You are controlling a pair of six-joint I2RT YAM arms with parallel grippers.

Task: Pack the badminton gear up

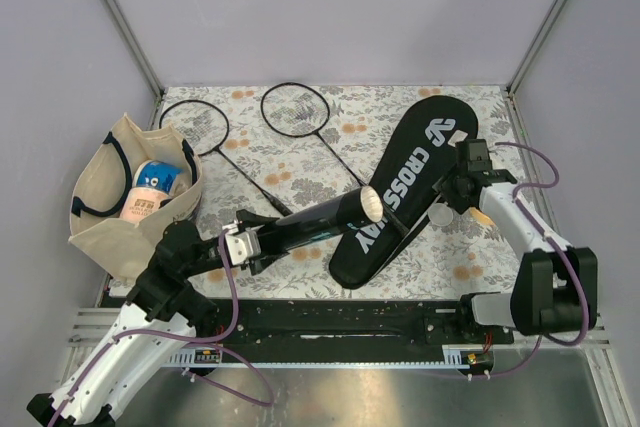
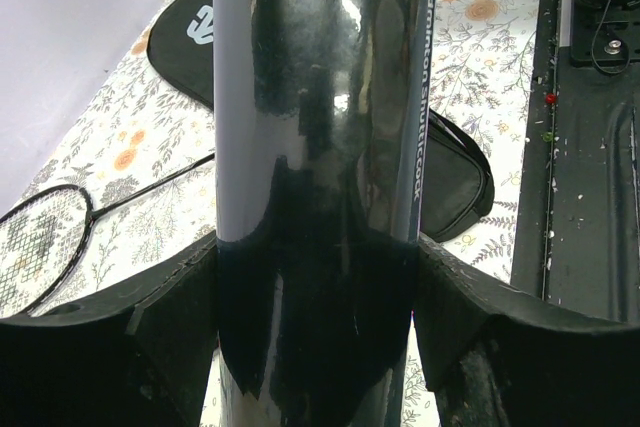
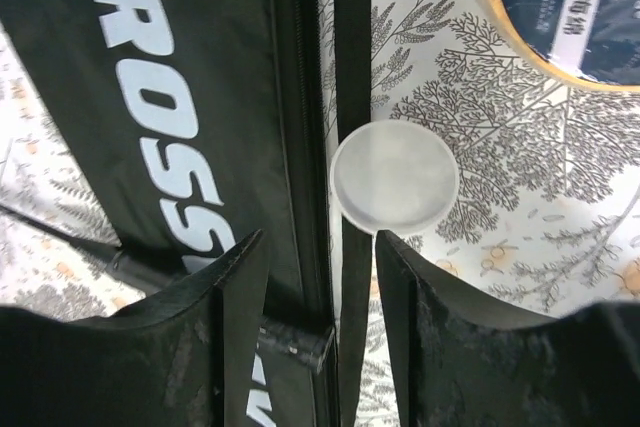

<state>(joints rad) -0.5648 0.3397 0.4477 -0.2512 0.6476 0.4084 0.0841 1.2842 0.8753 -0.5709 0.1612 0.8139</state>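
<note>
The floral table [image 1: 480, 112] is walled on the left, far and right sides, and a black rail closes the lower edge. A tote bag [image 1: 100, 237] takes up the left edge. Two racquets [image 1: 298, 110] lie at upper centre, and the cover [image 1: 415, 172] slants across centre right. I see bare cloth between them and in a strip along the right wall.

My left arm reaches in from lower left. Its left gripper [image 1: 258, 240] is clamped on the near end of the tube [image 1: 320, 219], whose pale far end sits over the cover's lower half.

My right arm bends in from lower right. The right gripper [image 3: 318, 239] points down at the cover's right edge, its fingers partly apart astride the edge strip. They do not pinch it. A round lid [image 3: 393, 179] lies just beside the fingertips, with a tape roll [image 3: 570, 7] near.
</note>
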